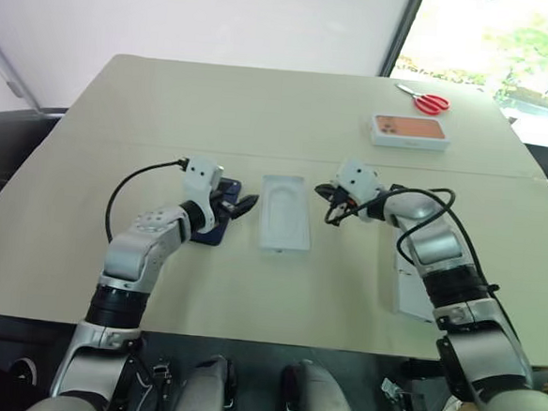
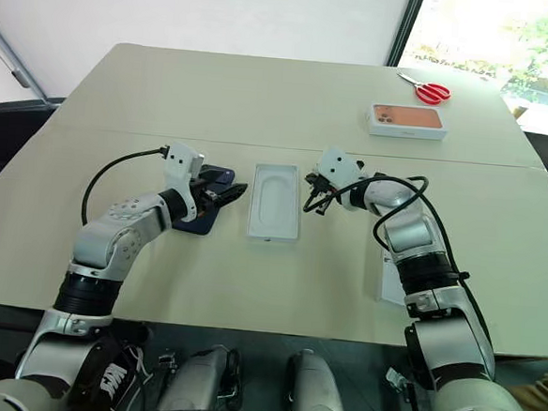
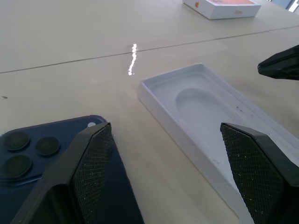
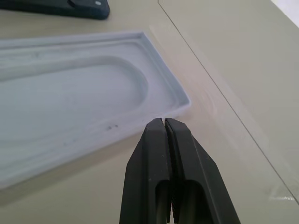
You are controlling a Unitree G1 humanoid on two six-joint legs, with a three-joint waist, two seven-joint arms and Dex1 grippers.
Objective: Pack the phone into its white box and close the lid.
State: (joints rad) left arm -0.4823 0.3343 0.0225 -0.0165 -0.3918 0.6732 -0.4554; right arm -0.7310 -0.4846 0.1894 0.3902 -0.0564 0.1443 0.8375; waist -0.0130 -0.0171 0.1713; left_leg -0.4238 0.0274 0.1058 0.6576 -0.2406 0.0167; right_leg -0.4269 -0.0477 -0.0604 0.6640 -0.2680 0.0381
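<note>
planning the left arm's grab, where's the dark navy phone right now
In the head views the slim dark navy-blue phone lies flat on the beige table, robot's left of the white oval-recessed tray, beneath the open left hand.

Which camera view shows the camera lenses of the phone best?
The left wrist view: the three lenses of the phone appear large, beside the open left gripper. The eye views show the phone small, partly behind that gripper. The right wrist view shows just one edge of it.

Head stereo pair looks down over table; wrist cameras close, low, sharing white insert.
</note>
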